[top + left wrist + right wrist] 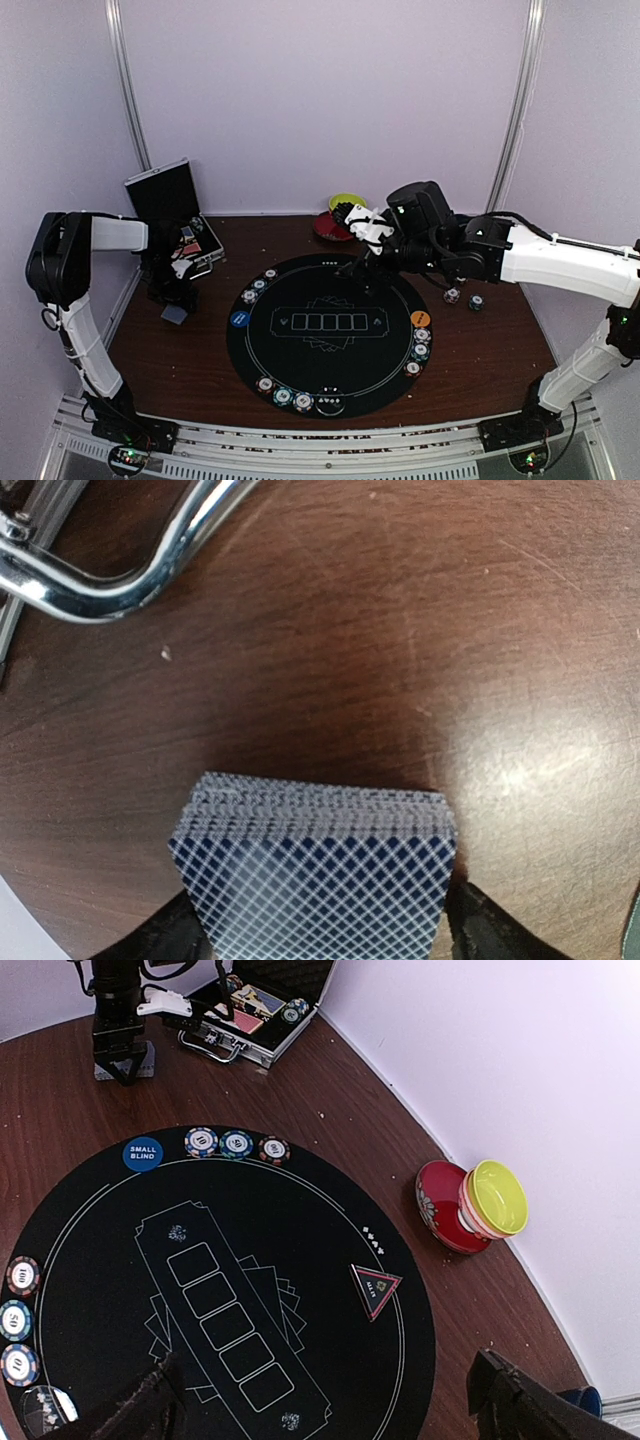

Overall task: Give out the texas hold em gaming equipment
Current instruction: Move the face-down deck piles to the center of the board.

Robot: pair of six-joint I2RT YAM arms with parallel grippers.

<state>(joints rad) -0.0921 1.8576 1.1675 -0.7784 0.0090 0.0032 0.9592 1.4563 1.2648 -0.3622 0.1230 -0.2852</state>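
Observation:
A deck of blue lattice-backed playing cards lies on the brown table beside the open metal case. My left gripper stands over it, one dark finger against each short end of the deck. Striped poker chips and a blue SMALL BLIND button sit on the rim of the round black mat; an orange button lies at its right. My right gripper hangs open above the mat's far side, holding nothing.
A yellow-green bowl on a red saucer stands by the back wall. A triangular marker lies on the mat. Two loose chips rest on the table right of the mat. A dark blue mug shows at the edge.

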